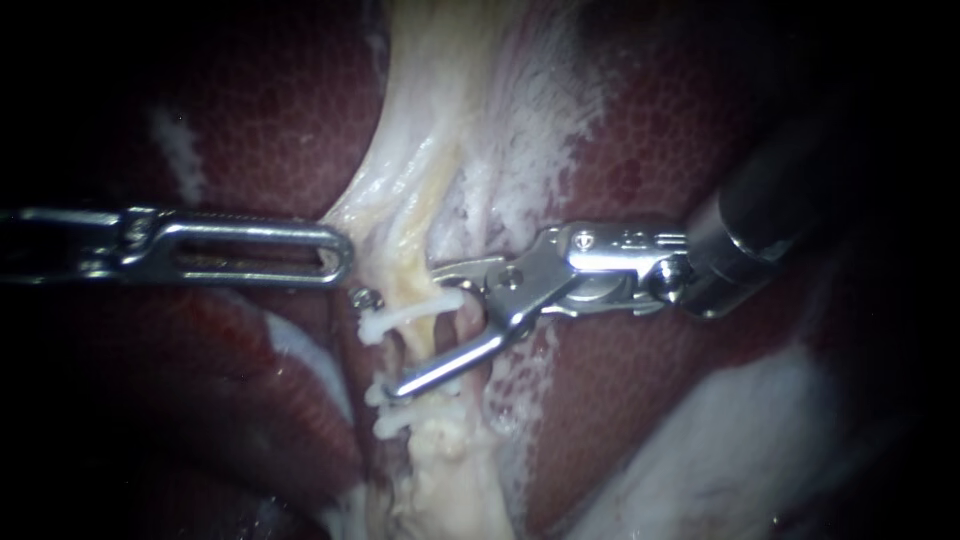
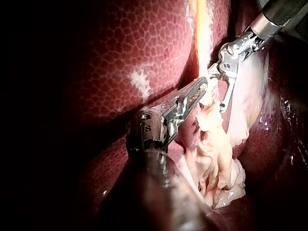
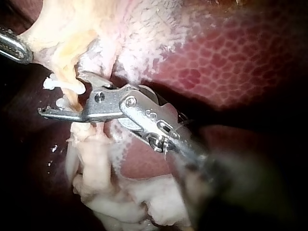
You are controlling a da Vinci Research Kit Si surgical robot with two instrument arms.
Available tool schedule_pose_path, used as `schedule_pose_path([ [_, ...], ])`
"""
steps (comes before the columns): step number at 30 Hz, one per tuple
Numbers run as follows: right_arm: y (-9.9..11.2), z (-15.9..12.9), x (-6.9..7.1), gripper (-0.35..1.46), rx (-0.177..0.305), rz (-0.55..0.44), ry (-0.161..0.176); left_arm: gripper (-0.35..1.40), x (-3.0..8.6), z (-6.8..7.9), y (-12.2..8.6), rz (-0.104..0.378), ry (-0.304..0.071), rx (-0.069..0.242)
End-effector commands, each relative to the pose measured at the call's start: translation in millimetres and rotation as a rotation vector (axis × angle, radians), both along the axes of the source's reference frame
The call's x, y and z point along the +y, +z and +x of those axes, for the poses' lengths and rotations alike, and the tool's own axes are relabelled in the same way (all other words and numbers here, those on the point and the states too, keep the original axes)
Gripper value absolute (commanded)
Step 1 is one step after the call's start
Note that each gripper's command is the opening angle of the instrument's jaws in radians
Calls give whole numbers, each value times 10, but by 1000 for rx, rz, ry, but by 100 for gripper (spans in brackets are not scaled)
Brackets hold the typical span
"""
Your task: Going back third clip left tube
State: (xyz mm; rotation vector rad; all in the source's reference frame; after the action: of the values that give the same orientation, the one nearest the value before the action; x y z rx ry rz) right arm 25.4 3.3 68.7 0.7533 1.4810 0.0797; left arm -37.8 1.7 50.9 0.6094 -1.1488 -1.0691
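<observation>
Right instrument released around the top clip on the left tube

Nearest to us is the dark shaft of our right instrument [image 1: 377,343], which enters from the upper right and fills that corner of the endoscope view. Behind everything lies the liver [image 1: 650,150], dark red with a fine mottled surface, spreading to both sides. Down its middle runs a band of pale tissue [image 1: 450,100], white and yellowish, wide at the top and narrowing as it descends.

Our left instrument [image 1: 343,258] reaches in level from the left. Its slotted end effector is clenched, and its tip meets the edge of the pale tissue. That edge is drawn out toward the tip, so we read the end effector as grasping it.

The end effector of the right instrument is released, with a clear gap between its two jaws. One jaw passes behind the band with only its tip showing on the far side, and the other slants down across the front. Between them runs the left tube [image 1: 418,348], a thin yellowish strand in the lower part of the band.

Three white clips sit across this tube, one below another. The top clip [image 1: 400,318] lies between the open jaws. The middle clip [image 1: 373,397] sits just beside the tip of the slanting jaw, and the bottom clip [image 1: 392,427] is just below it.
</observation>
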Motion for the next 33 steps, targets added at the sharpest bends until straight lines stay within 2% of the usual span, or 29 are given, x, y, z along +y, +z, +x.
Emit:
schedule_pose_path([
  [1,2,-1,1,57,2,-7,0,-35,0,0,0,0,0,0],
  [9,2,-17,2,56,-1,-8,4,-35,-1,0,-1,0,0,0],
  [12,-1,-28,4,56,-9,-8,15,-35,-1,0,-1,0,0,0],
  [23,-18,-90,19,57,-34,-20,56,-35,0,0,-1,0,0,0],
  [28,-30,-118,19,60,-52,-43,88,-35,0,0,0,0,1,0],
  [33,-41,-140,15,60,-67,-63,101,-35,0,0,2,-1,1,0],
])
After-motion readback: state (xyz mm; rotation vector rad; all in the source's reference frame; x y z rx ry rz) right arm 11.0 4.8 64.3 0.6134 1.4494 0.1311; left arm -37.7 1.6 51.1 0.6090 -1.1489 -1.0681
